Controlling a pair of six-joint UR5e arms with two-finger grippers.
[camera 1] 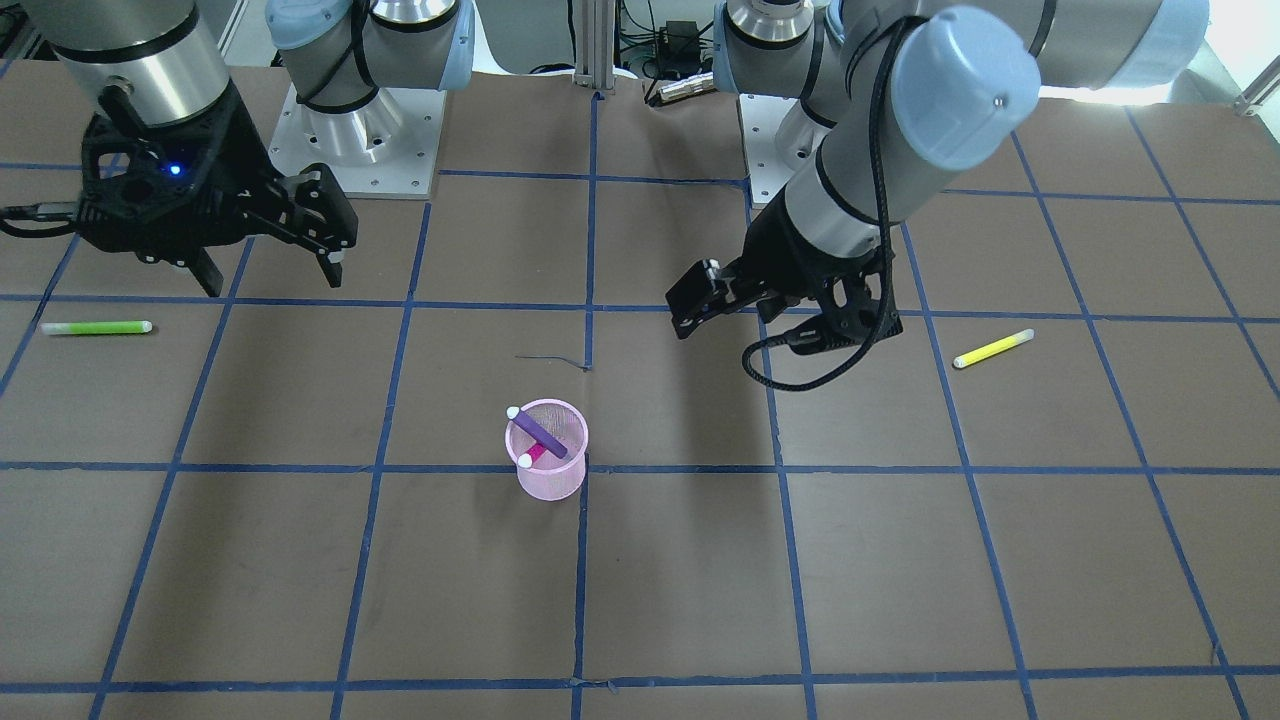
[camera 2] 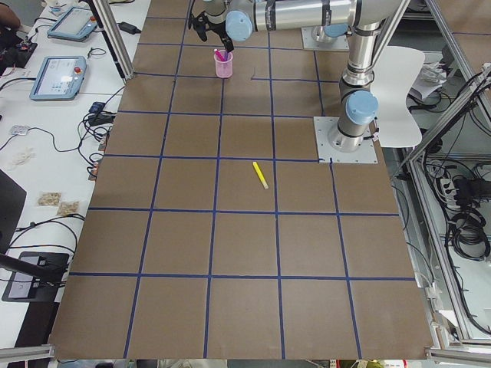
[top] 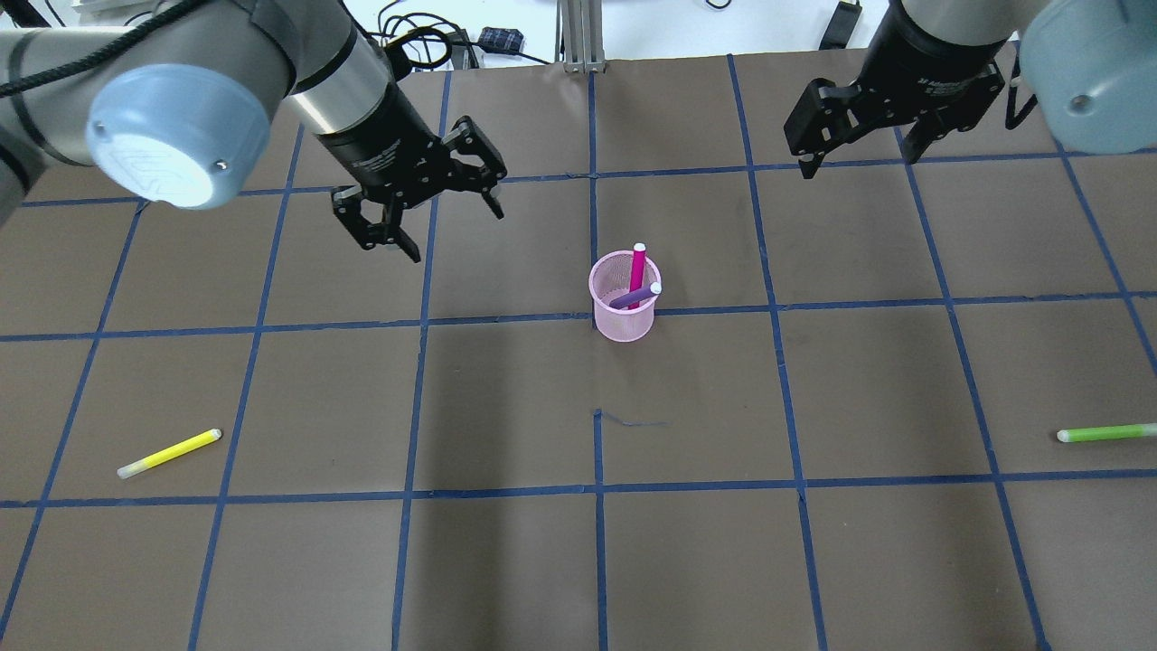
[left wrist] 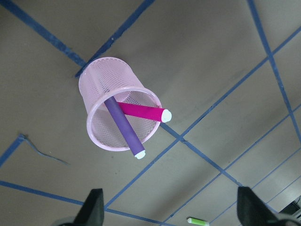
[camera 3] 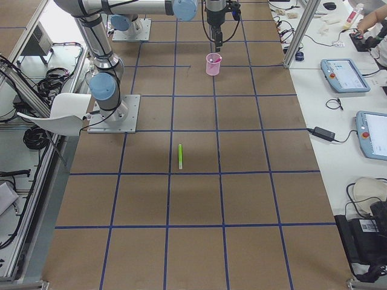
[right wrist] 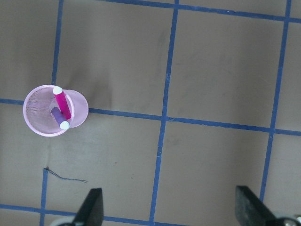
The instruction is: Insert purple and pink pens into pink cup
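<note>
The pink mesh cup [top: 624, 324] stands upright near the table's middle. It also shows in the front view [camera 1: 552, 482] and in both wrist views [left wrist: 96, 89] [right wrist: 81, 106]. The purple pen [top: 633, 296] [left wrist: 123, 128] and the pink pen [top: 637, 267] [left wrist: 138, 111] both stand slanted inside it, crossing, white caps up. My left gripper [top: 455, 233] [camera 1: 765, 325] hangs open and empty above the table, to the cup's left in the overhead view. My right gripper [top: 859, 165] [camera 1: 272, 275] is open and empty, farther off on the cup's other side.
A yellow pen [top: 169, 452] [camera 1: 992, 348] lies on the table on my left side. A green pen [top: 1107, 433] [camera 1: 95, 327] lies on my right side. Blue tape lines grid the brown table.
</note>
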